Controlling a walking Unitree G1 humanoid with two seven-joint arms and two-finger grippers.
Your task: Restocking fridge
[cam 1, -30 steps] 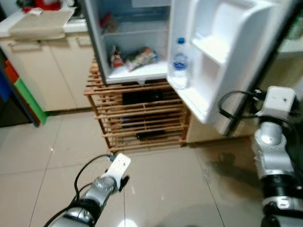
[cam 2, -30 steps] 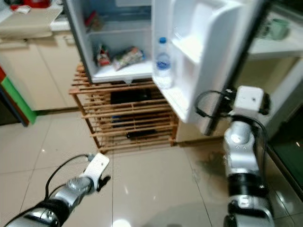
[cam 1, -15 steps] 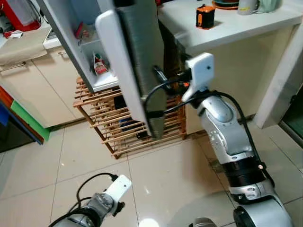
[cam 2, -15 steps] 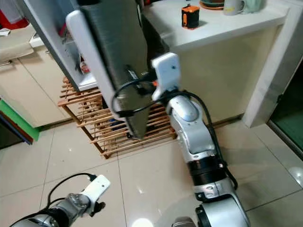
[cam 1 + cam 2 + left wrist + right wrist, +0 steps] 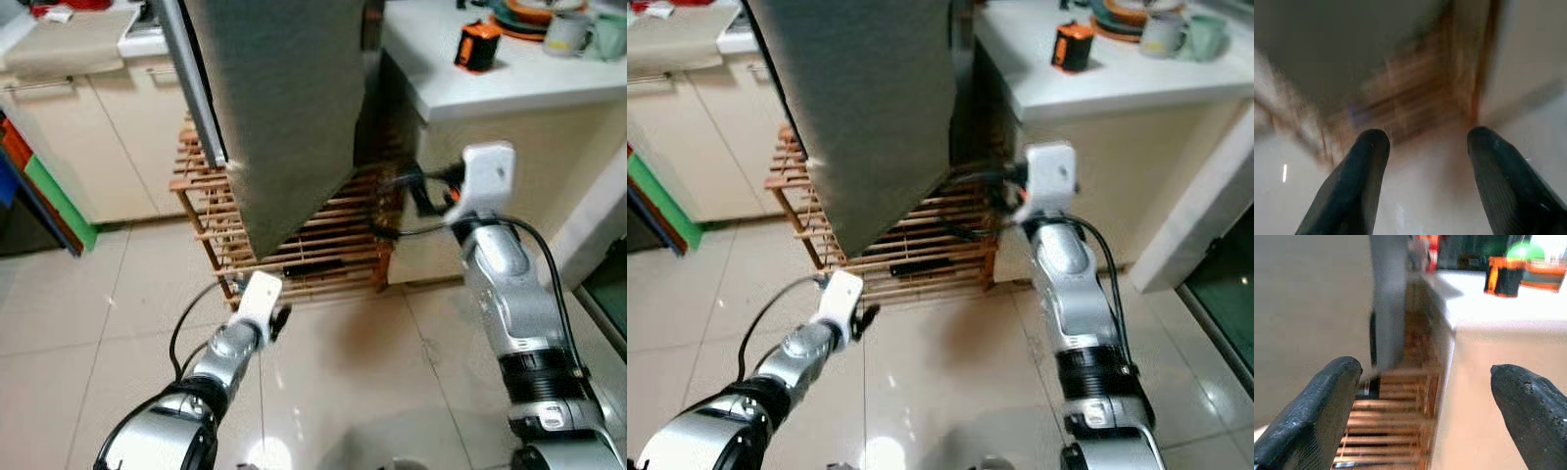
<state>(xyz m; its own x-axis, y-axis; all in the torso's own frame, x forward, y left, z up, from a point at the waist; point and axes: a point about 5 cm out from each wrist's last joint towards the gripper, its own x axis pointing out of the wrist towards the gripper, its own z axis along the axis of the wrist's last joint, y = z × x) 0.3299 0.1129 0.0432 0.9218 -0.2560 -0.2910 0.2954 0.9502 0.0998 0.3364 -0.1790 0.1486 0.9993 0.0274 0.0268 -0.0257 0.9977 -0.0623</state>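
The fridge door [image 5: 284, 108] shows its grey outer face and stands about half open, hiding the shelves inside. The fridge rests on a wooden slatted rack [image 5: 323, 245]. My right gripper [image 5: 1425, 372] is open and holds nothing; it is raised beside the fridge's right side, facing the gap between the door edge and the white counter [image 5: 490, 88]. My left gripper [image 5: 1425, 142] is open too, held low over the floor tiles and facing the foot of the rack. The left wrist [image 5: 260, 296] sits just in front of the rack.
An orange and black tape measure [image 5: 477, 49], mugs and plates [image 5: 573, 24] stand on the counter to the right. Beige cabinets [image 5: 88, 147] line the left wall, with coloured boards [image 5: 54, 201] leaning nearby. Glossy tiled floor [image 5: 343, 392] lies in front.
The fridge door has swung from wide open to about half open, with my right arm following along its outer side. My left gripper has risen towards the rack. The camera view shifted.
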